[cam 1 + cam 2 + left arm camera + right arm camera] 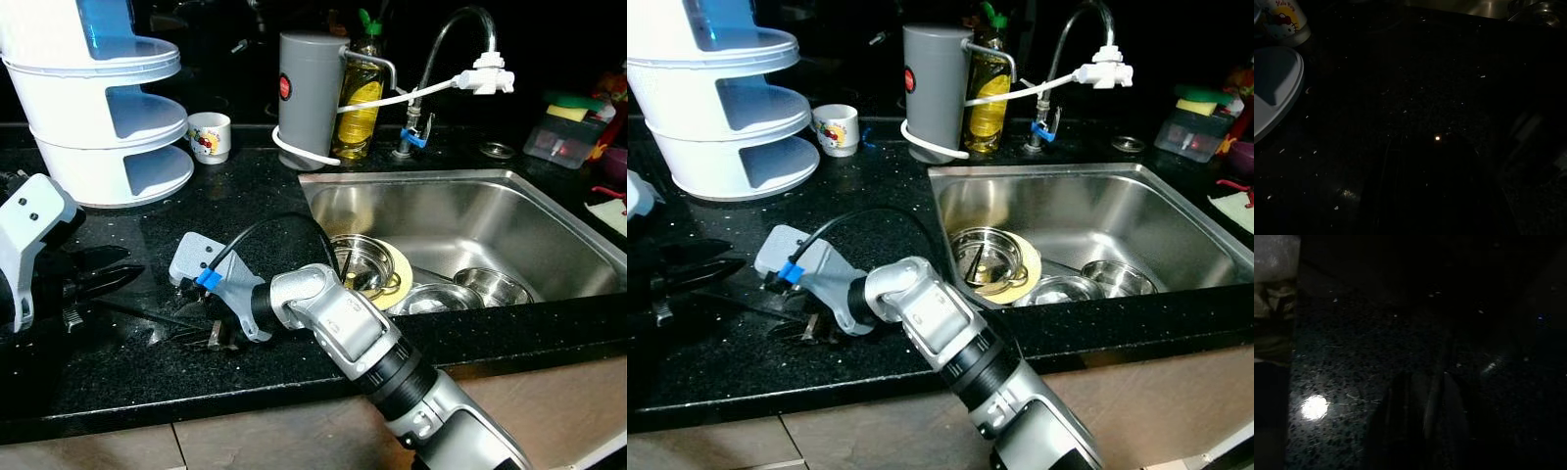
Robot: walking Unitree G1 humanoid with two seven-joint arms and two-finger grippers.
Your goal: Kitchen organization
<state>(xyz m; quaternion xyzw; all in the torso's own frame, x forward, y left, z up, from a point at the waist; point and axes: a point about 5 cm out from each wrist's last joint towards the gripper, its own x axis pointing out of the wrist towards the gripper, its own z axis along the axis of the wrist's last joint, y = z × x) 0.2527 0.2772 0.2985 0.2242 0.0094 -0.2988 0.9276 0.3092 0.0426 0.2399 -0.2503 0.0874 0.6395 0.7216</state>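
Observation:
My right gripper (pixel 203 336) reaches across to the left and is pressed low on the black countertop (pixel 245 206), left of the sink. A thin dark utensil (pixel 137 313) lies on the counter and runs into the gripper. In the right wrist view its slim, shiny handle (pixel 1432 406) sits between the two dark fingers, which look closed on it. My left gripper (pixel 113 272) rests at the left edge, its black fingers slightly apart and pointing right, above the utensil's free end. The steel sink (pixel 470 211) holds steel bowls (pixel 490 286) and a yellowish plate (pixel 400 264).
A white tiered rack (pixel 103 117) stands at the back left, with a small printed mug (pixel 210 136) beside it. A grey filter canister (pixel 309 98), a yellow soap bottle (pixel 359 103) and the faucet (pixel 441 59) line the back. A sponge tray (pixel 568 132) sits far right.

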